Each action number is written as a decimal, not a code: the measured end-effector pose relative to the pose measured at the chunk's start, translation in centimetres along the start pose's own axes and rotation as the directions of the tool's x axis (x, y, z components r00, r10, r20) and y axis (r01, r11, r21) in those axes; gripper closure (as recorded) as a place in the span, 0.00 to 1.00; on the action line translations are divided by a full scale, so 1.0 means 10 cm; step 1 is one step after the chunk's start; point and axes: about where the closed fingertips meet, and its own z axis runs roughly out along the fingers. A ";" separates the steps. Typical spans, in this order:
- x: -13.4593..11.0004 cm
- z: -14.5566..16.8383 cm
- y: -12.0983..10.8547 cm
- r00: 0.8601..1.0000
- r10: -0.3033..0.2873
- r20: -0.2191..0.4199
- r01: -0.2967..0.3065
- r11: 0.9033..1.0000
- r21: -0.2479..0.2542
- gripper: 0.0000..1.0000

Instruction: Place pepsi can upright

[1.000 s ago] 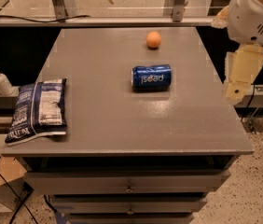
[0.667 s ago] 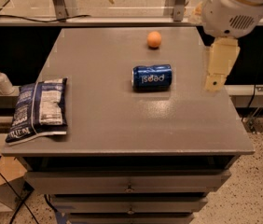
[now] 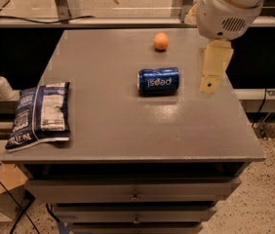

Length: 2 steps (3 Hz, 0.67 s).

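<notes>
**Can.** The can [image 3: 158, 80] lies on its side a little right of centre and toward the back half of the table [image 3: 127, 130]. Its long axis runs left to right and its white lettering reads upside down. It is a dark-blue metal cylinder with a glossy wall and silver rims at both ends. As a round body on a flat top, it is judged liable to roll toward the front or back edge if nudged.

**Change.** Over the last second the gripper [image 3: 210, 79] has travelled left, from beyond the table's right edge to a position just right of the can. It is clear of the can and appears to hang above the table. The can has not shifted. The approach is judged under way, with no contact made. The can is not yet grasped or stood up.

**Gripper.** It shows as a flat tan piece hanging below the arm's white rounded housing. Whether it is open or closed cannot be told, and it holds nothing.

**Surroundings.**
- The table top is grey, matte and smooth, with a faint sheen in front of the can.
- An orange ball [image 3: 161, 41] sits behind the can, apart from it.
- A flat, crinkled blue-and-white bag [image 3: 41, 113] lies at the left front edge, well apart.
- A white pump bottle [image 3: 1, 83] stands off the table to the left.
- Drawers [image 3: 135, 191] with small knobs run below the top.
</notes>
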 end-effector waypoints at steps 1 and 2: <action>-0.22 0.27 -0.20 0.999 -0.040 0.007 0.040 0.999 -0.010 0.00; -0.38 0.61 -0.39 0.997 -0.071 -0.025 0.070 0.997 -0.037 0.00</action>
